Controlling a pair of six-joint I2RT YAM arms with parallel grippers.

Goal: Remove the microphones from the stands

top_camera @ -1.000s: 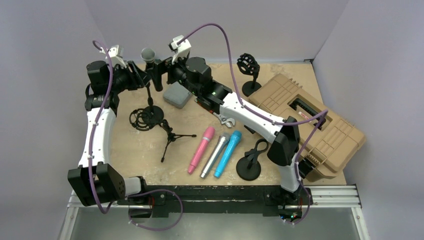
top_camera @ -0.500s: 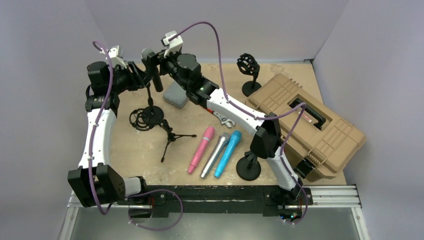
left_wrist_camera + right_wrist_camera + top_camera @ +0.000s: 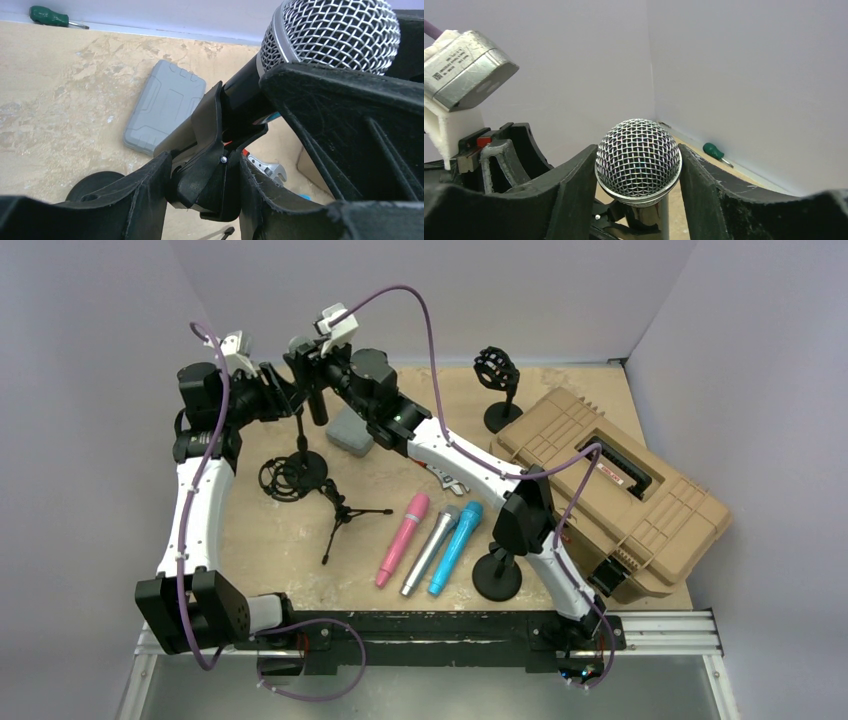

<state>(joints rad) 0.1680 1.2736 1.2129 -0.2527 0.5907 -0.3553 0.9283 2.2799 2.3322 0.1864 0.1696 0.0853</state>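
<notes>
While left fingers (image 3: 145,200) clamp stand clip (image 3: 210,165), right fingers (image 3: 569,190) flank microphone head (image 3: 638,160); grip unclear.

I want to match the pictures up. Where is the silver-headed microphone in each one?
Top view: microphone back left, partly hidden.
Left wrist: microphone upper right corner.
Right wrist: microphone centre, low.
Shared landmark: grey case, beside it in top and left wrist views; right wrist lacks it.
</notes>
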